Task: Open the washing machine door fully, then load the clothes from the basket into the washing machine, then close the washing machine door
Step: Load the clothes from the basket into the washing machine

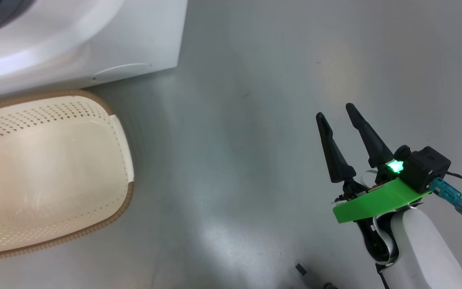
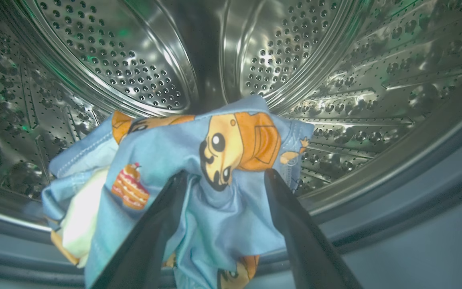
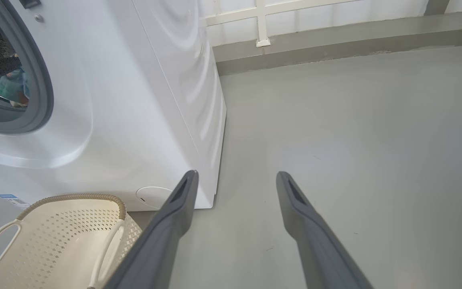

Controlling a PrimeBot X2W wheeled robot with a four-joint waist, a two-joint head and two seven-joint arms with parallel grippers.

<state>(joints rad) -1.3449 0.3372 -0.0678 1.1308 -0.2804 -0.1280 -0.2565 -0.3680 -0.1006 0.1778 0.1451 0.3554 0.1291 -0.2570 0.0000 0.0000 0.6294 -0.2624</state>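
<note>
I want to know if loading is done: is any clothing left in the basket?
No, in the head view the basket shows bare cream plastic on its floor and walls, with no fabric in it.

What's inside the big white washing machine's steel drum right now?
Soft blue cartoon-print fabric, between the left tool's open dark fingers, against the perforated steel wall. Whatever lies under the fabric is covered.

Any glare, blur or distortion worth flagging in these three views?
Head view: pale glare patches on the floor, basket interior washed out. Left wrist view: hard highlights and green glints on the steel drum; left fingers blurred. Right wrist view: wide-angle bowing of the washing machine edges.
</note>
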